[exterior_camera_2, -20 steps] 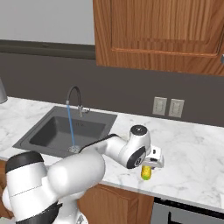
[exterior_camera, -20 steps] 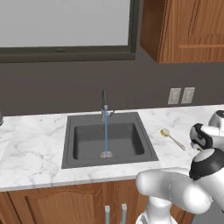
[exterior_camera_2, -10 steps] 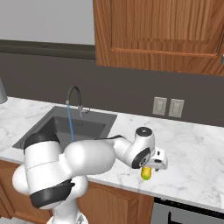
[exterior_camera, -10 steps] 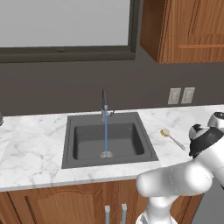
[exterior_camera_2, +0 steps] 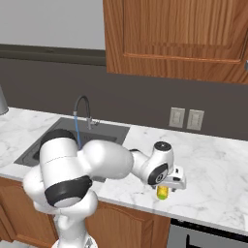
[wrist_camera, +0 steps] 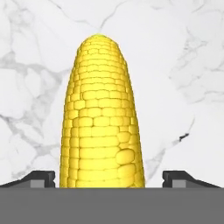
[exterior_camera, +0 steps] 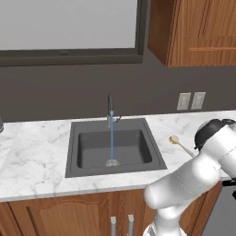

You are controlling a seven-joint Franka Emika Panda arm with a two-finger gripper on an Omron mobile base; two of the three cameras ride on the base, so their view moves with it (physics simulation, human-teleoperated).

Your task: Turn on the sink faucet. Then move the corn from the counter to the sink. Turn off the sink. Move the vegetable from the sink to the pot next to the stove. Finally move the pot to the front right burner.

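My gripper (wrist_camera: 109,179) hangs low over the corn (wrist_camera: 101,118), its two dark fingertips (wrist_camera: 43,178) spread wide, one on either side of the cob with bare marble showing between each tip and the kernels; nothing is gripped. The corn (exterior_camera_2: 162,192) lies on the counter (exterior_camera_2: 218,169), well to the right of the sink (exterior_camera: 115,147) and near the counter's front edge. At the sink, the sink faucet (exterior_camera: 110,110) runs a thin blue stream down to the drain. A gold spoon (exterior_camera: 179,144) rests on the marble just right of the sink.
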